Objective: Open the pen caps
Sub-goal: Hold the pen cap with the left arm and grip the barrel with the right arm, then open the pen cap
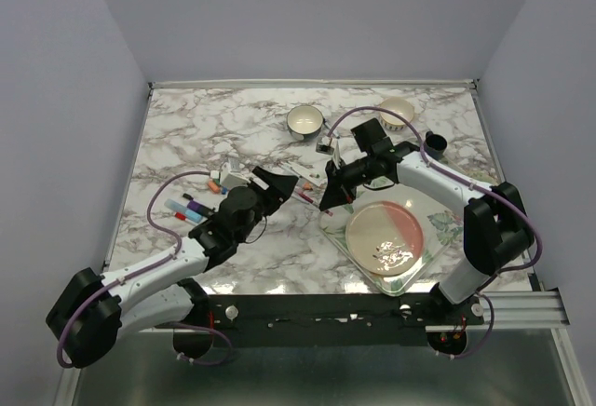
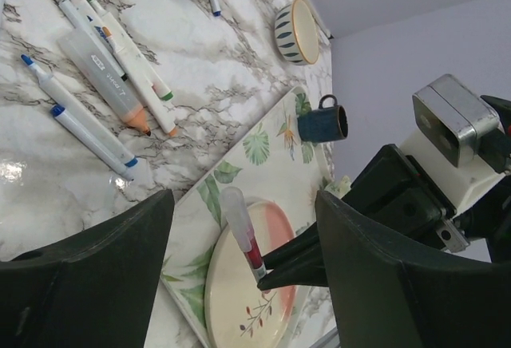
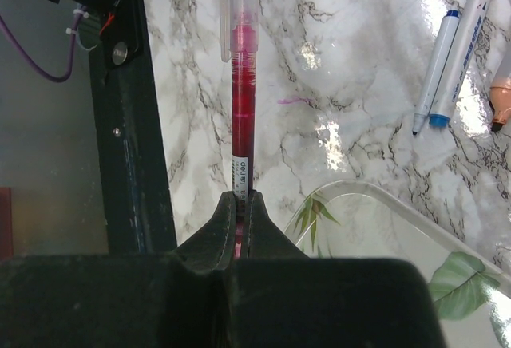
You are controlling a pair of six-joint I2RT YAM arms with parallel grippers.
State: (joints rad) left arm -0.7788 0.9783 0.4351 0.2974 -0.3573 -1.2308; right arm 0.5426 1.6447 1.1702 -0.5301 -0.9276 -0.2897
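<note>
**A:** Which step now?

**B:** Getting set to pull the clear frosted plastic cap (image 3: 241, 1) off the thin red-ink pen (image 3: 242, 100). Cap still on.

**A:** Held how?

**B:** Pinched tight at the tail end by the right gripper (image 3: 239, 204), up off the grey-veined marble table (image 1: 186, 136), near a corner of the leafy tray (image 1: 440, 223). Left gripper (image 2: 243, 204): spread wide, one finger each side of the cap end, touching nothing.

**A:** Next?

**B:** Squeeze shut on the cap only, not the red part. Then pull straight along the pen.

**A:** Anything hard to see?

**B:** Hard to find the seam between cap and barrel. Cap tip lost at the top edge of the right wrist view. Tiny from above.
</note>
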